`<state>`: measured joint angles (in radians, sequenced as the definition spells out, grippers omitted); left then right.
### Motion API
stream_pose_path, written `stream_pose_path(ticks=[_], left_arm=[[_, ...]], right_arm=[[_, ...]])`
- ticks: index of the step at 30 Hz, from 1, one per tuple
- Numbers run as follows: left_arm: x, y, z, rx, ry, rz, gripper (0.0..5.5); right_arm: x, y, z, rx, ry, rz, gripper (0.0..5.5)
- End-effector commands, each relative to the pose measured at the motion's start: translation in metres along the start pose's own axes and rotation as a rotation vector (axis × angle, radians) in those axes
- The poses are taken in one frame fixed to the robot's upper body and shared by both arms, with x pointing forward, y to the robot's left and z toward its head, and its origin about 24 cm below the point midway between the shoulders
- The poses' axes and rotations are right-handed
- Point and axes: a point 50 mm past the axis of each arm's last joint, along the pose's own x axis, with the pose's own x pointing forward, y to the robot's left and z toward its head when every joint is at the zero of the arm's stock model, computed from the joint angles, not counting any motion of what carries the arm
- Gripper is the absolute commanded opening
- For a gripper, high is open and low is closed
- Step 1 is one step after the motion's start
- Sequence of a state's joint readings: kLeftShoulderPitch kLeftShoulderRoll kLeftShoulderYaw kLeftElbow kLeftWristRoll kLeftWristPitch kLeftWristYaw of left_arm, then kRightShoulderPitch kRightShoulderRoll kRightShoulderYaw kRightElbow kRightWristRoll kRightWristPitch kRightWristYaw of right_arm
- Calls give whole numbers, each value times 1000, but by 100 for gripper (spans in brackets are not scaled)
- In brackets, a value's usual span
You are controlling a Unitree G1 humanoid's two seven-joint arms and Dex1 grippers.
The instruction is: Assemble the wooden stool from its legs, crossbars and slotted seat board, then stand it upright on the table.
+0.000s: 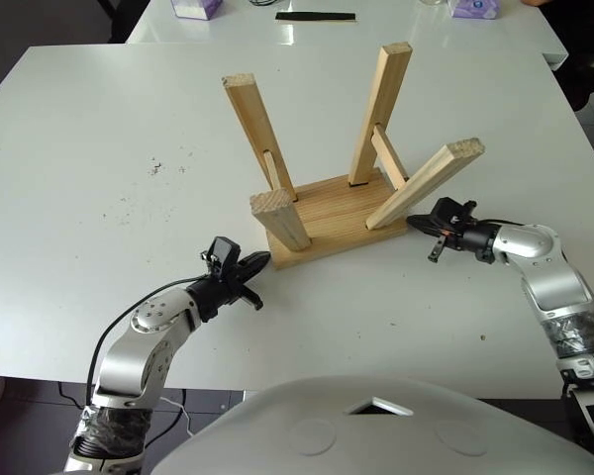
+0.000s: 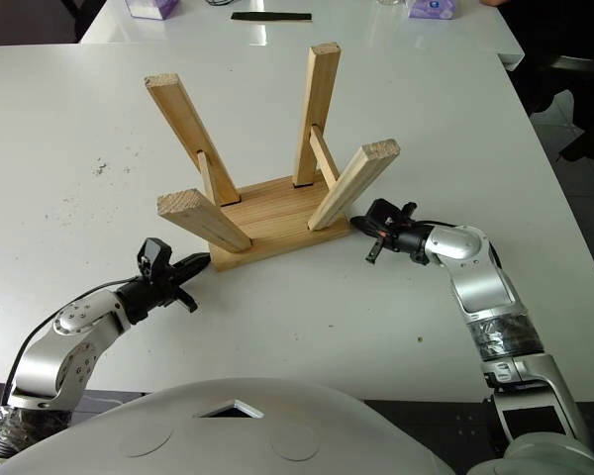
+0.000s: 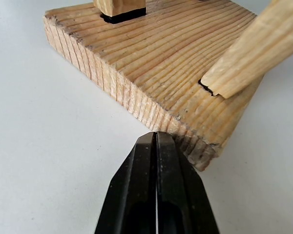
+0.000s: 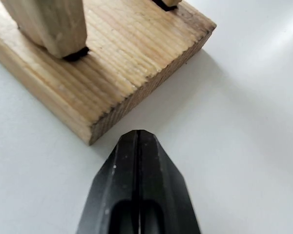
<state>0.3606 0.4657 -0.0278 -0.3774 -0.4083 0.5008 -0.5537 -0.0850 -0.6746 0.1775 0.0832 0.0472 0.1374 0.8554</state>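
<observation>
**Stool upside down, both claws shut and empty at its near corners**

Shows the stool (image 1: 327, 188) inverted near the middle of the white table (image 1: 99, 129), not yet stood upright. Has the seat board (image 1: 332, 213) lying flat on the tabletop, with four legs (image 1: 381, 109) slotted into it at roughly 10, 1, 4 and 7 o'clock of its centre and splaying upward and outward. Carries two thin crossbars (image 1: 389, 158), one slanting between the right pair of legs, the other beside the leg at 10 o'clock.

Places the left gripper (image 1: 260, 261) low over the table at 8 o'clock of the board, just beside its near-left corner. Closes its black fingers (image 3: 149, 161) flat together on nothing; cannot tell whether the tips touch the wood.

Places the right gripper (image 1: 426, 223) at 3 o'clock of the board, aimed at the near-right corner, with a sliver of table between. Presses those fingers (image 4: 129, 165) together too, holding nothing.

Leaves dark specks (image 1: 156, 166) at 9 o'clock of the stool, well apart from it. Adds a black strip (image 1: 315, 17) on the farther table at 12 o'clock.
</observation>
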Motion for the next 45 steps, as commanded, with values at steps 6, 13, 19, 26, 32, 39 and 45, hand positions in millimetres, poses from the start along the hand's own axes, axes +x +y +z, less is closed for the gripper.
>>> stream_pose_path(ticks=[6, 13, 19, 26, 32, 39, 45], left_arm=[[-11, 3, -13, -17, 106, 16, 2], [-4, -1, -12, -26, 94, -10, 2], [2, -10, -9, -26, 79, -58, 2], [-6, -1, -4, 12, 78, -16, 2], [-12, 16, -1, 111, 125, 8, 2], [-31, -6, -10, 110, 146, -79, 2], [-45, -12, 1, 146, 109, -121, 2]], right_arm=[[6, 6, -11, 32, 43, 19, 0], [13, 11, -6, 11, 22, 46, 0], [16, 19, 9, 17, -50, 113, 0], [14, 28, 12, 17, -63, 175, 0], [2, 52, 15, 44, -94, 260, 0], [-15, 75, 15, 71, -90, 304, 0], [-31, 74, 28, 65, -134, 318, 0]])
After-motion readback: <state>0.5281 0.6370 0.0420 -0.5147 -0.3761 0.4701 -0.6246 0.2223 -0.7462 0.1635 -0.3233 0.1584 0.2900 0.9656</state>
